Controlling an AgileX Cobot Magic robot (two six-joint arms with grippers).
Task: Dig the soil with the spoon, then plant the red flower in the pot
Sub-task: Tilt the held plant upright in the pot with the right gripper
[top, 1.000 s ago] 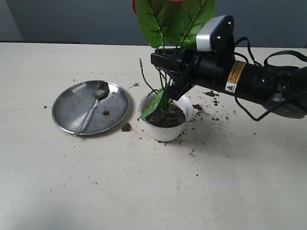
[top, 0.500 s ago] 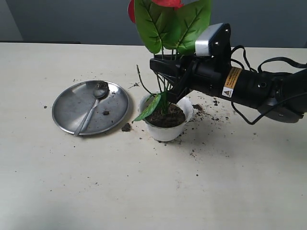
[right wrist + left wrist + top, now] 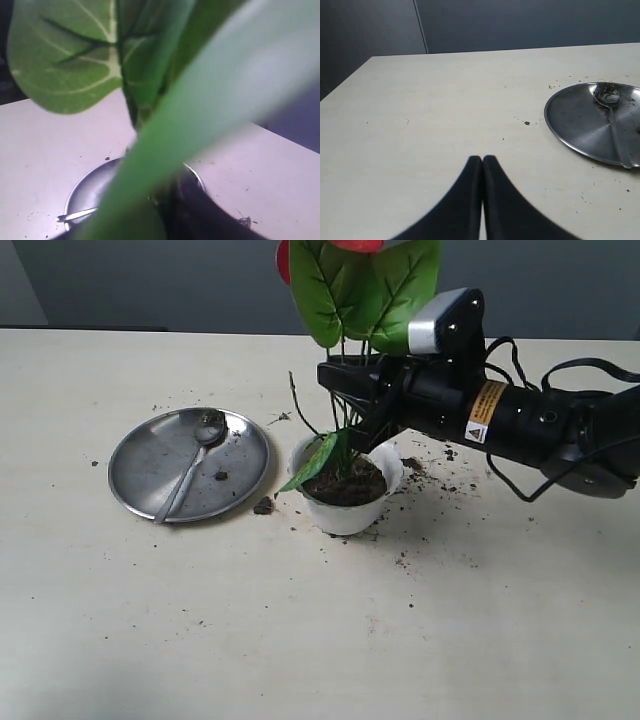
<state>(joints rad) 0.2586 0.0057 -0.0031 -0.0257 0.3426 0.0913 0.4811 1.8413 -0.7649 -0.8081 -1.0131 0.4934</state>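
The red flower (image 3: 360,285) stands with its stems in the dark soil (image 3: 352,485) of the white pot (image 3: 345,512) at the table's middle. My right gripper (image 3: 336,376) reaches in from the right and is shut on the thin green stems just above the pot. In the right wrist view, blurred green leaves (image 3: 75,65) fill most of the picture, and one dark finger (image 3: 210,215) shows beneath them. The spoon (image 3: 188,472) lies on the steel plate, soil stuck in its bowl (image 3: 606,95). My left gripper (image 3: 482,159) is shut and empty over bare table, left of the plate.
A round steel plate (image 3: 150,465) sits left of the pot, a few crumbs on it. A soil clump (image 3: 263,506) lies between plate and pot. Loose crumbs (image 3: 440,436) are scattered to the right of and in front of the pot. A dark wall rises behind the table's far edge.
The flower has come down slightly into the pot, so more of the red bloom shows. My right gripper has shifted a little with the stems. The left gripper has stayed shut.
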